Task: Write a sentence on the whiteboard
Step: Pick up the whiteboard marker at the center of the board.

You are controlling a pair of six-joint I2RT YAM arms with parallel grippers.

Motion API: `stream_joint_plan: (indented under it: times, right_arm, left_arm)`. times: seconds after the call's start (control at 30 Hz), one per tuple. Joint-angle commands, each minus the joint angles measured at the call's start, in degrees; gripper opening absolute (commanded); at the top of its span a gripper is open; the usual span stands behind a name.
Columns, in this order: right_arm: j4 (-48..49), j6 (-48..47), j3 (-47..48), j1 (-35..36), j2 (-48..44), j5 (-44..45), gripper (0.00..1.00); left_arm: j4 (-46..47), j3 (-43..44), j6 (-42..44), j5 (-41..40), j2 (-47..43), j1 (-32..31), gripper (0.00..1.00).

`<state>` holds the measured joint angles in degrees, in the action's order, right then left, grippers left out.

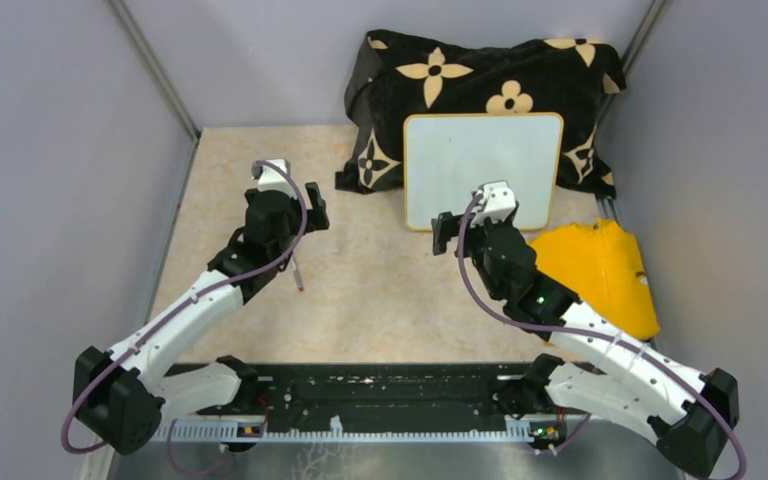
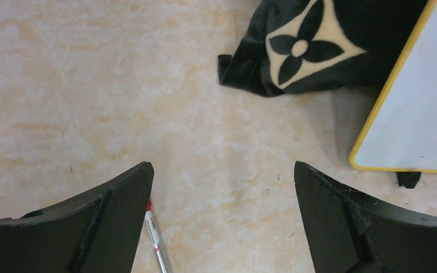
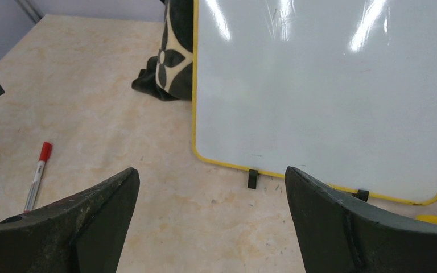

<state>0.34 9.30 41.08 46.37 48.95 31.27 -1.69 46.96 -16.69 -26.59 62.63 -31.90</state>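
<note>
The whiteboard (image 1: 483,170) leans upright against the black flower-patterned cloth (image 1: 480,70). Its white face is blank; no sentence shows on it. It also shows in the left wrist view (image 2: 415,114) and the right wrist view (image 3: 318,85), with a black clip foot (image 3: 252,178) on the table. A red-capped marker (image 1: 298,278) lies on the table, seen beside the left finger (image 2: 155,239) and far left in the right wrist view (image 3: 37,176). My left gripper (image 2: 222,165) is open and empty above the table. My right gripper (image 3: 210,170) is open and empty just before the board's lower edge.
A yellow cloth (image 1: 600,270) lies on the table right of the board, next to my right arm. The black cloth's corner (image 2: 318,45) reaches onto the table left of the board. Grey walls close in the table at left, right and back.
</note>
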Motion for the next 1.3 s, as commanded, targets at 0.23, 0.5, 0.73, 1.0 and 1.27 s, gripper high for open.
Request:
stream_joint_plan:
  times: [0.23,0.5,0.73,1.0,1.27]
  right_arm:
    - [-3.3,3.9,-3.4,0.2,-3.2,-1.7,0.96]
    - [-4.9,6.1,-4.7,0.2,-4.1,-2.6,0.96]
    - [-5.0,6.5,-5.7,0.2,-4.9,-2.1,0.96]
    - [-4.7,6.6,-6.1,0.2,-4.9,-2.2,0.96]
    - [-5.0,7.0,-6.7,0.2,-6.2,-1.9,0.95]
  left_arm:
    - [-14.6,2.4,-13.8,9.3,8.3,12.5,0.99]
    - [-25.3,10.7,-17.8,13.9,25.4,15.9,0.99]
    - [-27.8,13.1,-15.4,13.6,29.7,15.9,0.99]
    - [-28.7,13.5,-15.8,13.5,32.7,15.9,0.93]
    - [-28.5,13.7,-16.9,13.2,34.6,15.9,0.75]
